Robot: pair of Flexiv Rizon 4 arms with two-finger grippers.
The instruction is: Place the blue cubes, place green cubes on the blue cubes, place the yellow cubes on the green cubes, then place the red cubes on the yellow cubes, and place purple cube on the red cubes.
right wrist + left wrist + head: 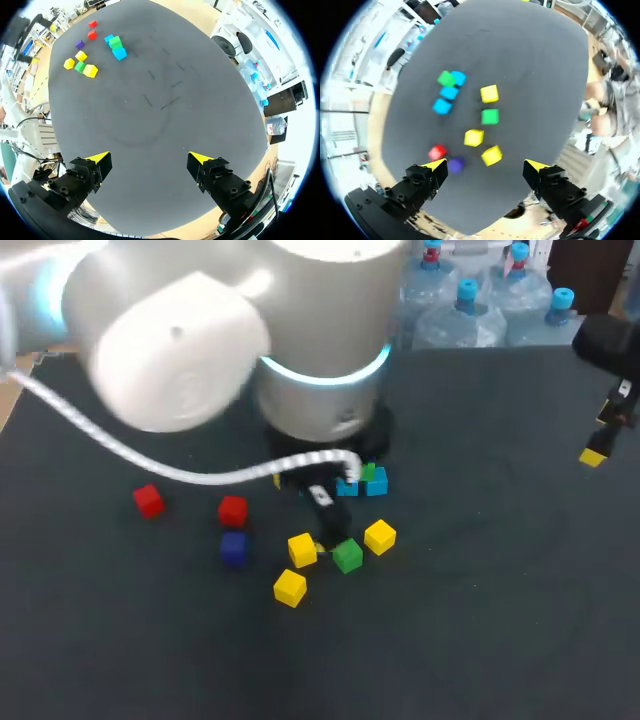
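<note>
Both claws spread, empty: left gripper [486, 165] over the yellow cubes [489, 93], right gripper [150, 157] well apart. Loose green cube [490, 116] among them, near blue cubes [449, 93]. Best to descend straight, straddling its free faces, nudging no neighbour.

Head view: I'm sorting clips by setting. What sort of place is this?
Probably a robotics lab bench: a dark-covered table, loose blocks like a red cube and a green cube laid out for stacking, and the left gripper and right gripper, both open, above it.
</note>
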